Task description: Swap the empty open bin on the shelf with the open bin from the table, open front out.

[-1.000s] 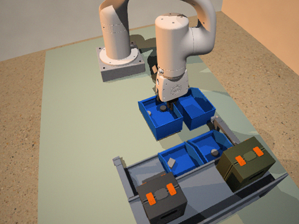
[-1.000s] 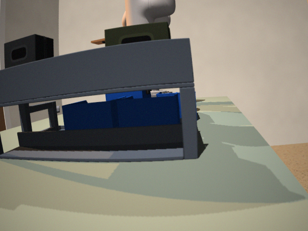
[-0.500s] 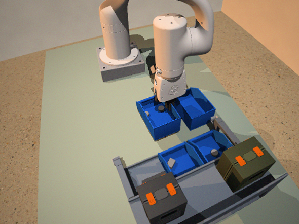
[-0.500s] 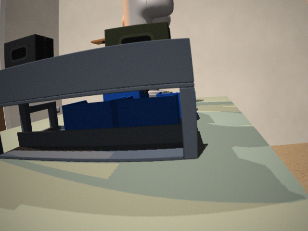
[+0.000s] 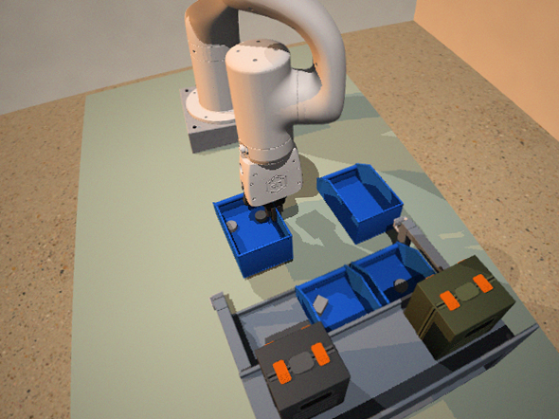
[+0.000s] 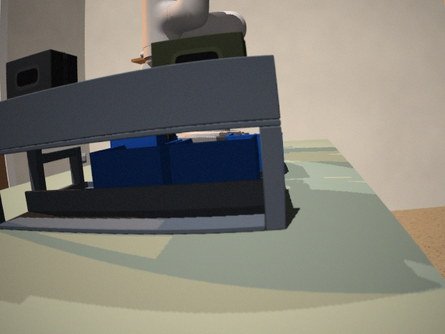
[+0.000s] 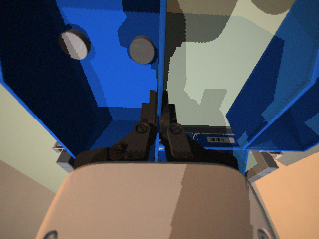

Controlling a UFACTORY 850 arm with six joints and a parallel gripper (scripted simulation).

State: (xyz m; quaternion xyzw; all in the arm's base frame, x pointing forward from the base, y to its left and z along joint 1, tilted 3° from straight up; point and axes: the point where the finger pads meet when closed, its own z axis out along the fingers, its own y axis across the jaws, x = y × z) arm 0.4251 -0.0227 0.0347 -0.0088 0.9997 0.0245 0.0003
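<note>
The top edge cuts off the arm [image 5: 264,105] [image 6: 186,17] in 2 views; the shelf [image 5: 372,353] [image 6: 143,104] runs out of both too. From above, the gripper [image 5: 273,219] [image 7: 158,101] hides part of the parts bin [image 5: 268,259] [image 6: 138,142] [image 7: 105,75], whose far end is cropped in the wrist view. There, a label's [image 7: 219,139] print is too small to read. The exterior view hides the insides of the 2 shelf bins [image 5: 339,296] [image 6: 215,159].

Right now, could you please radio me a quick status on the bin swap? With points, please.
Gripper [image 5: 276,212] [image 7: 158,101] shut on side wall of blue bin with two round parts [image 5: 256,236] [image 7: 107,65]; empty blue bin [image 5: 367,192] on table; nothing seen blocking shelf's open place.
</note>
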